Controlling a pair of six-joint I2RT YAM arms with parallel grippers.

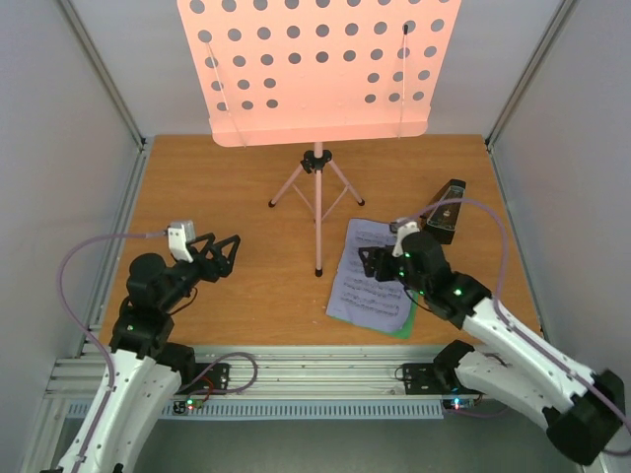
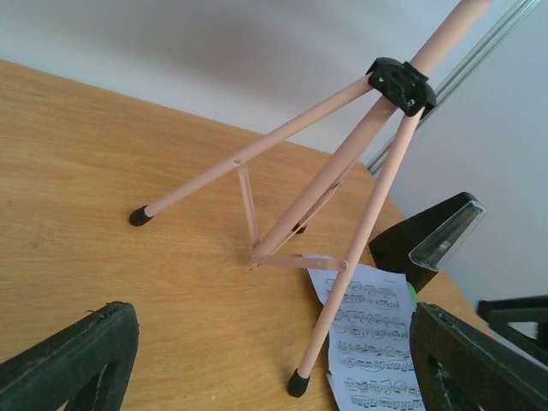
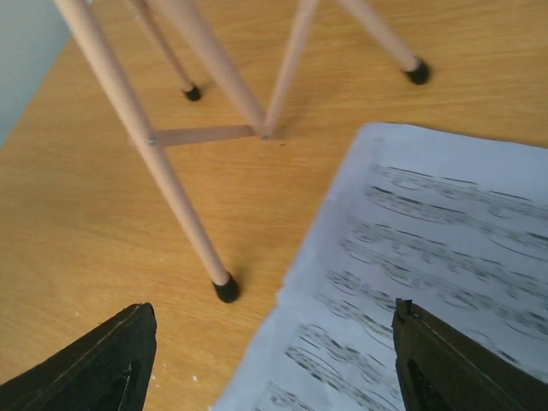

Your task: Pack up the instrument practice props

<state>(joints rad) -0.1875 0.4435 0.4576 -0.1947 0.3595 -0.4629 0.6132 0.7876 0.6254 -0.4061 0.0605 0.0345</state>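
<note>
Pink tubing makes up the stand point(image 1: 315, 163), upright at the middle of the table point(image 1: 227, 197) with its legs spread and its punched desk point(image 1: 315, 69) high at the back. The sheets point(image 1: 360, 296) lie flat just right of the front leg. The metronome point(image 1: 446, 212) stands beyond them, near the right wall.

The left jaws hang wide apart and empty over bare wood left of the stand. The right jaws are also spread and grip nothing, well above the sheets.

The stand looks light but top-heavy, with stiff, smooth tubes. The pole by the black hub point(image 2: 401, 81) seems the safest hold. The sheets are thin and floppy, and lying flat they offer only an edge to pinch. The metronome is small and rigid. Its clear cover point(image 2: 445, 241) may be slick and brittle, so the black body is the better grip.

Only the top view shows the desk; a green edge point(image 1: 405, 326) under the white page shows in the left wrist view too. The left wrist view shows the cover and the leg braces point(image 2: 295, 261). The right wrist view shows the printed staves, and a leg tip point(image 3: 226, 289) near the paper but not touching it.
</note>
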